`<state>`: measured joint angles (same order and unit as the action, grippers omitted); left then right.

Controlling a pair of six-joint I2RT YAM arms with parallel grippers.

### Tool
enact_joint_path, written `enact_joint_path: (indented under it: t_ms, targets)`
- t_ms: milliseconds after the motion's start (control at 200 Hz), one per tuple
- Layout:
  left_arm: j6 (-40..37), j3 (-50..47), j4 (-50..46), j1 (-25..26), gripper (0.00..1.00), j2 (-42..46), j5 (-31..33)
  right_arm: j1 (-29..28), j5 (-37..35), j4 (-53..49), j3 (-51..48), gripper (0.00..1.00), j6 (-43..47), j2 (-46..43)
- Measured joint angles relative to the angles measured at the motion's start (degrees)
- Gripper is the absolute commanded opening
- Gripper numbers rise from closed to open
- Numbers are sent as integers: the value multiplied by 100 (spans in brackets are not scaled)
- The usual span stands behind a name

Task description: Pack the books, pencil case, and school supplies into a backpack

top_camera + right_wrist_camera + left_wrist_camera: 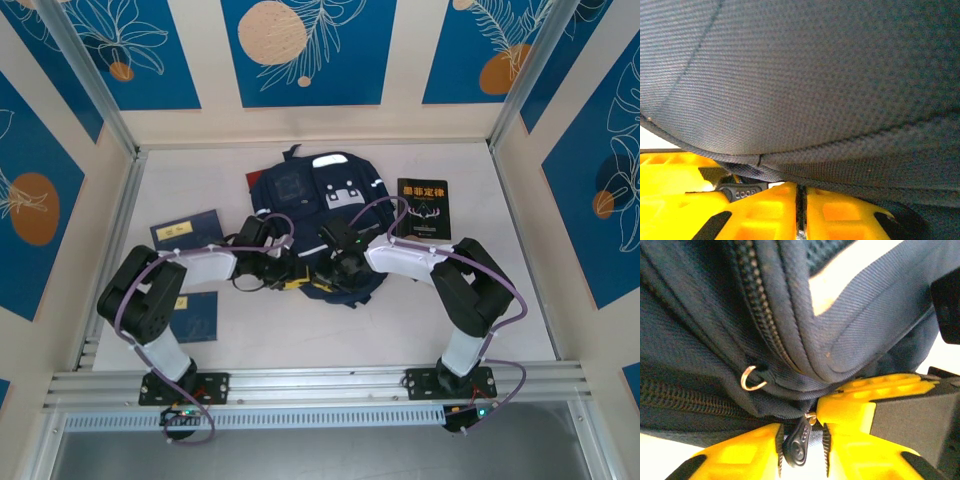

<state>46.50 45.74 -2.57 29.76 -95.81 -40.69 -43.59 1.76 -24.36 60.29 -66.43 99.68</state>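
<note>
White table in the middle; blue wall panels with orange discs along top and sides; metal rail across the bottom.

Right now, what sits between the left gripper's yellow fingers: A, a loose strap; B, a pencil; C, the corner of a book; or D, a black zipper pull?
D: in the left wrist view the black zipper pull on the backpack hangs between the yellow fingers of the left gripper.
</note>
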Motion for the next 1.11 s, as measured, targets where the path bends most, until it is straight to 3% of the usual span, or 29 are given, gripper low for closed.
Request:
enact_joint_path:
  t_ms: [165,505,640,775,825,950,1105]
  targets:
    - [-9,-13,-50,0,17,50,2,0,2,2,0,14,-2,-2]
    - [9,-17,-83,7,21,44,-70,0,26,55,-4,13,-24,-2]
    - [11,-17,-70,42,16,9,-118,0,70,109,-11,13,-63,-2]
    - [2,-15,-22,76,0,-70,-133,0,85,162,-44,13,-61,-2]
    - [35,-15,-15,79,0,-72,-127,0,85,164,-44,13,-63,-2]
    - [-76,15,-103,81,0,-55,-61,-4,-9,74,-44,20,-61,-92]
    - [-470,142,-511,90,0,201,212,-4,-358,-457,-44,43,-72,-745]
